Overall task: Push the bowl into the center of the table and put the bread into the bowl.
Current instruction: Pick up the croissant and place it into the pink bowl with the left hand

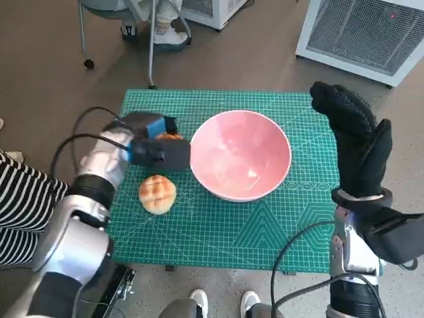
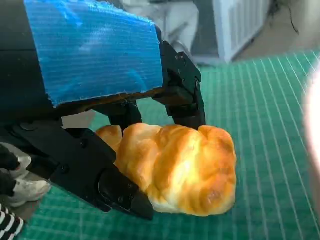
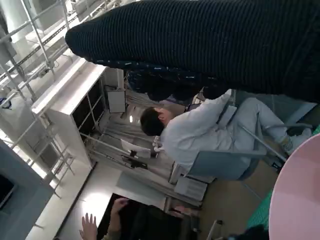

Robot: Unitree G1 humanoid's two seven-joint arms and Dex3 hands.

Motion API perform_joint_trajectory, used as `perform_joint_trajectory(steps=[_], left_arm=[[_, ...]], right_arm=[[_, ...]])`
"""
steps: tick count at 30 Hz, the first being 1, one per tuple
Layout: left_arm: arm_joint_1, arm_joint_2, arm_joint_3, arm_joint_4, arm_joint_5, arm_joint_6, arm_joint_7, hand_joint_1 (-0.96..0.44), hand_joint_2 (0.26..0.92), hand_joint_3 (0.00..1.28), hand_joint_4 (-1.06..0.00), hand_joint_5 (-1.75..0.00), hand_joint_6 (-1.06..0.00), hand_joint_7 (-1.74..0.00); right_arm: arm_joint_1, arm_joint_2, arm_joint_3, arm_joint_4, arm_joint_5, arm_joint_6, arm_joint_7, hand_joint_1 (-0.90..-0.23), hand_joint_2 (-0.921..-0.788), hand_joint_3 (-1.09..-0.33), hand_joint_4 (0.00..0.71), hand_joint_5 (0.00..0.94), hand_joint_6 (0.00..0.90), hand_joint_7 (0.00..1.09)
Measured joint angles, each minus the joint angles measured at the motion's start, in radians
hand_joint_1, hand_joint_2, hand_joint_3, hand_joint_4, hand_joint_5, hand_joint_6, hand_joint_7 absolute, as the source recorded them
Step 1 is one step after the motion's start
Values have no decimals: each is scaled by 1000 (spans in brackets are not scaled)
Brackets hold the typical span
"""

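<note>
The pink bowl [image 1: 242,156] stands near the middle of the green mat [image 1: 218,232]; its rim shows in the left wrist view [image 2: 315,115] and the right wrist view [image 3: 300,200]. My left hand [image 1: 156,147] hovers just left of the bowl and grips a golden bread [image 1: 169,136]. In the left wrist view the black fingers [image 2: 100,180] close round that bread [image 2: 175,167], lifted above the mat. A second, round bread [image 1: 158,193] lies on the mat in front of my left hand. My right hand [image 1: 358,142] stands raised to the right of the bowl, fingers apart, holding nothing.
A person in a striped sleeve [image 1: 20,205] is at the left edge. A chair [image 1: 119,26] with feet under it stands behind the table, and white units [image 1: 371,33] at the back right. Shoes [image 1: 222,301] show at the table's front edge. A seated person [image 3: 200,135] shows in the right wrist view.
</note>
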Motion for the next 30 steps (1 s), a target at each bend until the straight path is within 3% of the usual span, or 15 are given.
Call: perform_joint_trajectory(steps=[3,10,13,22,30], left_arm=[[-8,3,5,-2,-2,-1,1,0,921,77,-703,-1160,-586,-1188],[-18,50,105,-125,-71,-146,144,0,920,65,-707,-1114,-604,-1213],[-28,68,139,-212,-102,-198,164,0,920,61,-708,-1101,-613,-1217],[12,76,184,-523,-140,-272,129,1,920,48,-729,-1053,-624,-1229],[92,51,184,-650,-142,-306,84,1,920,31,-762,-1012,-632,-1219]], right_arm=[[0,0,1,0,0,0,0,-717,-921,-687,204,0,159,347],[0,-2,0,-1,2,3,1,-721,-921,-686,204,0,158,350],[0,-2,0,0,3,4,1,-721,-921,-686,203,0,157,352],[0,-3,0,0,4,6,5,-721,-921,-686,204,0,155,356],[2,-8,-1,-1,5,5,7,-720,-921,-686,204,0,153,359]])
